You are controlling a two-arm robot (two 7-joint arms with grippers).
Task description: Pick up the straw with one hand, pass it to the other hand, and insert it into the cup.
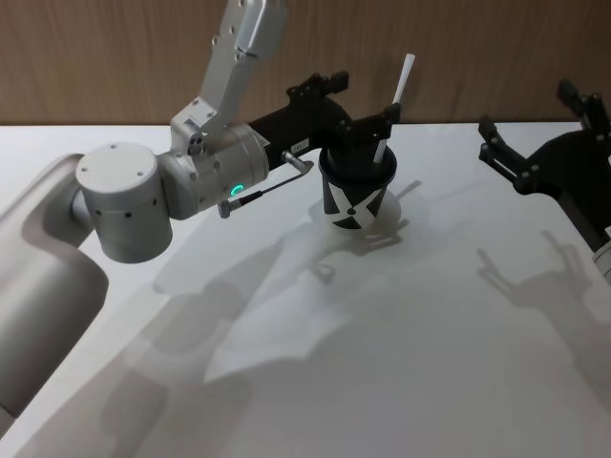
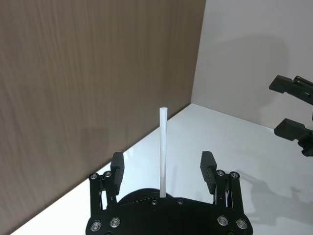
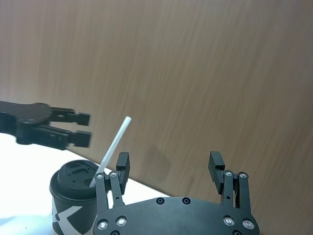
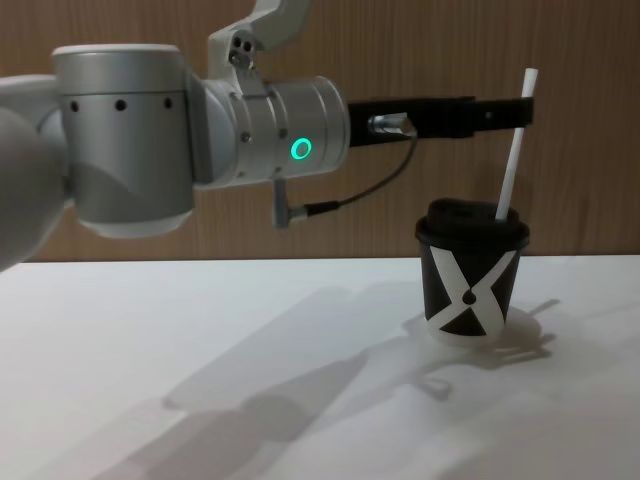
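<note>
A black cup (image 1: 357, 194) with a white X stood on the white tabletop (image 1: 401, 363). The white straw (image 1: 395, 99) stood tilted in its lid. The left gripper (image 1: 372, 129) hovered over the cup, jaws released either side of the straw. The right gripper (image 1: 504, 145) waited well apart, jaws released, holding nothing.
</note>
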